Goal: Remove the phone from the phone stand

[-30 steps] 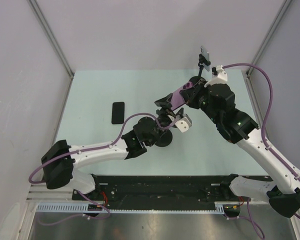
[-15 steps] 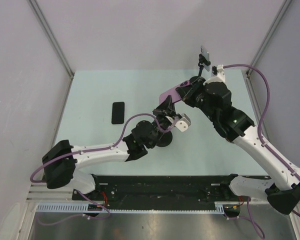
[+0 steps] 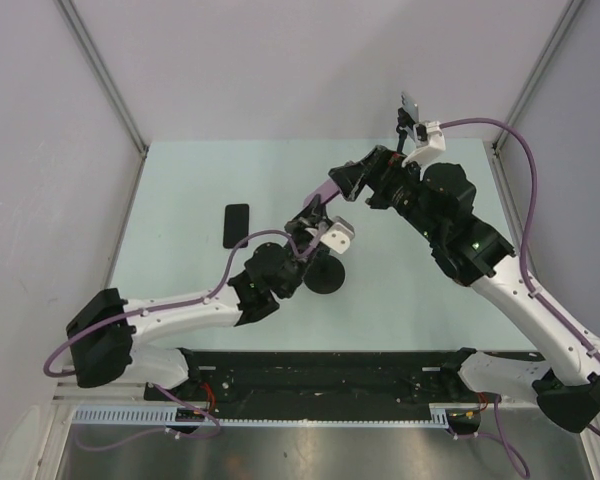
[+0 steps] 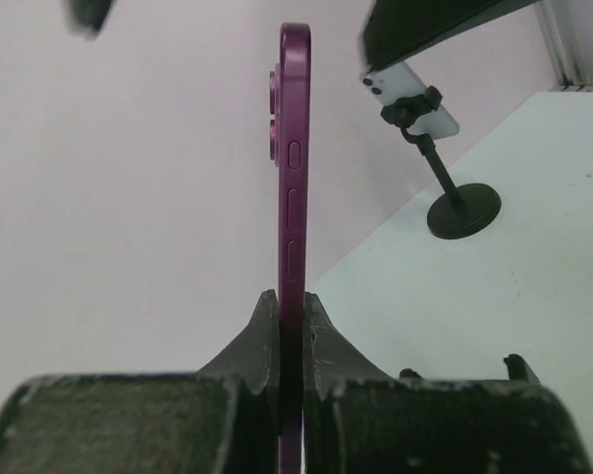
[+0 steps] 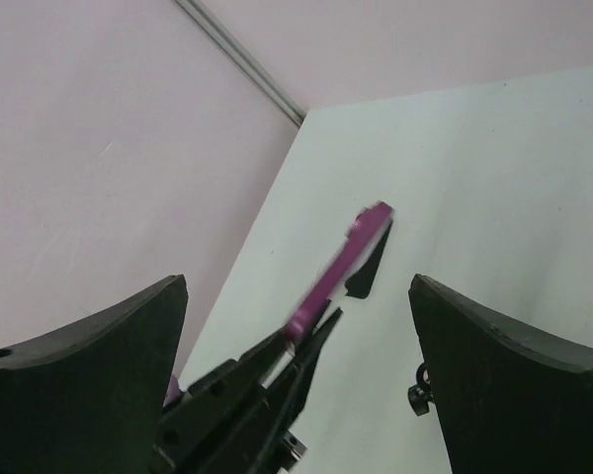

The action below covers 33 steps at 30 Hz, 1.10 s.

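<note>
My left gripper (image 3: 311, 214) is shut on the lower end of a purple phone (image 3: 323, 192), which stands edge-on (image 4: 295, 148) between the fingers (image 4: 263, 331) in the left wrist view. The phone hangs in the air, slanting up toward the back right. Under my left wrist stands the black round base of the phone stand (image 3: 323, 278); its upper part is hidden by the arm. My right gripper (image 3: 357, 180) is open just beyond the phone's top end, and its fingers (image 5: 89, 375) stand wide on either side of the phone (image 5: 336, 265) without touching it.
A second stand (image 3: 412, 128) holding a pale phone (image 4: 413, 91) stands at the table's back edge, its base (image 4: 465, 209) on the table. A black phone (image 3: 236, 224) lies flat at mid left. Walls close in the table on three sides.
My left gripper has shut on the purple phone. My right gripper has let go of it, opened wide and risen a little. The phone has shifted a little to the left.
</note>
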Each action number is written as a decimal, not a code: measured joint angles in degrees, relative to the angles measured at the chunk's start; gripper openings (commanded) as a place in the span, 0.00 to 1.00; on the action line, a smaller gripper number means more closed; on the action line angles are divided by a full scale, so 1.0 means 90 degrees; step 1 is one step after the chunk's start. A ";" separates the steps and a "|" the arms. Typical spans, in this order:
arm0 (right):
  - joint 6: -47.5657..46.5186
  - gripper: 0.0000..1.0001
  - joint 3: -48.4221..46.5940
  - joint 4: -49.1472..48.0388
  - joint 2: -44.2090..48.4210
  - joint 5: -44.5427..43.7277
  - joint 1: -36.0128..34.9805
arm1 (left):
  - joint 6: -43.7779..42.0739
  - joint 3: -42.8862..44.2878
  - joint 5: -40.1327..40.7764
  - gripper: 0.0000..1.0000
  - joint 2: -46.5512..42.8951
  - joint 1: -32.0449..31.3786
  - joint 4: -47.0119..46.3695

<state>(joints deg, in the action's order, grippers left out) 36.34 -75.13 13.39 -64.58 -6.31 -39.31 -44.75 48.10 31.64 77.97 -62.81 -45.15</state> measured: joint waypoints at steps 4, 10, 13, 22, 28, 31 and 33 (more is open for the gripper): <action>-0.0355 1.00 -0.0002 -0.0061 0.0163 0.0129 0.0063 | 0.0709 -0.0279 -0.0005 0.00 -0.0544 0.0381 0.0270; -0.0884 1.00 -0.0005 -0.0007 0.0692 0.0151 0.0712 | 0.2620 -0.0595 -0.0578 0.00 -0.1647 0.1685 0.1253; -0.1115 1.00 -0.0053 0.0131 0.0952 0.0095 0.0937 | 0.3835 -0.0658 -0.1474 0.00 -0.2035 0.2744 0.1836; -0.1540 1.00 -0.0087 0.0857 0.1020 -0.0015 0.1037 | 0.6654 -0.0903 -0.3900 0.00 -0.1729 0.4668 0.2766; -0.1710 1.00 -0.0083 0.1282 0.0797 0.0209 0.1049 | 0.7783 -0.0894 -0.5107 0.00 -0.0777 0.4981 0.2866; -0.1773 1.00 -0.0070 0.1426 0.0763 0.0270 0.1047 | 0.8303 -0.0869 -0.5566 0.00 -0.0151 0.5258 0.2922; -0.1831 1.00 -0.0066 0.1484 0.0755 0.0282 0.1047 | 0.8597 -0.0804 -0.5782 0.00 0.0338 0.5416 0.2936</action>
<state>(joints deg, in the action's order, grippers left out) 19.86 -75.72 26.74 -57.78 -3.77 -29.89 32.62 40.86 -20.40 81.01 -14.06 -18.72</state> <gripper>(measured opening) 0.995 0.051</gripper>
